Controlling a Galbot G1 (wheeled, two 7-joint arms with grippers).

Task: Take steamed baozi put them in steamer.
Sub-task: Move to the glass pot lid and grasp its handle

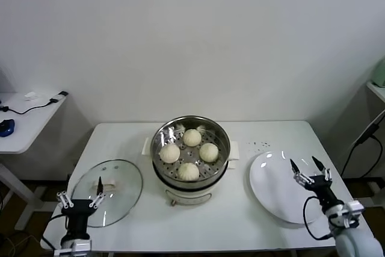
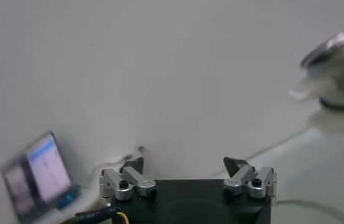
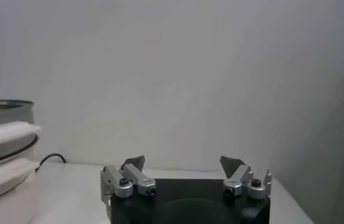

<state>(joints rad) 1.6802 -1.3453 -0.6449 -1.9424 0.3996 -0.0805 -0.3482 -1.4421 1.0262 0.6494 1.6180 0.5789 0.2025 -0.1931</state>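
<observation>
Four baozi (image 1: 189, 153) sit inside the steamer (image 1: 190, 148), spread over its perforated tray: one toward the wall (image 1: 192, 137), one on the left (image 1: 169, 153), one on the right (image 1: 209, 151) and one nearest the robot (image 1: 188, 171). They lie close together, and none is stacked on another. The steamer stands upright on its white base at the middle of the white counter (image 1: 198, 224), with a white handle sticking out on each side.

To the steamer's left, near the counter's front edge, a glass lid (image 1: 107, 192) lies flat, just beside the steamer but apart from it. To its right lies a white plate (image 1: 283, 195) with nothing on it. A few dark specks (image 1: 260, 145) dot the counter behind the plate.

The left gripper (image 1: 80, 198) hovers high over the near edge of the lid, jaws spread wide and holding nothing; the left wrist view (image 2: 188, 165) shows the same wide gap. The right gripper (image 1: 310, 170) hangs over the right side of the plate, jaws likewise wide apart and empty, as in its wrist view (image 3: 184, 164), where the steamer (image 3: 4, 152) shows at the side.

A side table (image 1: 24, 118) with cables stands off to the left.
</observation>
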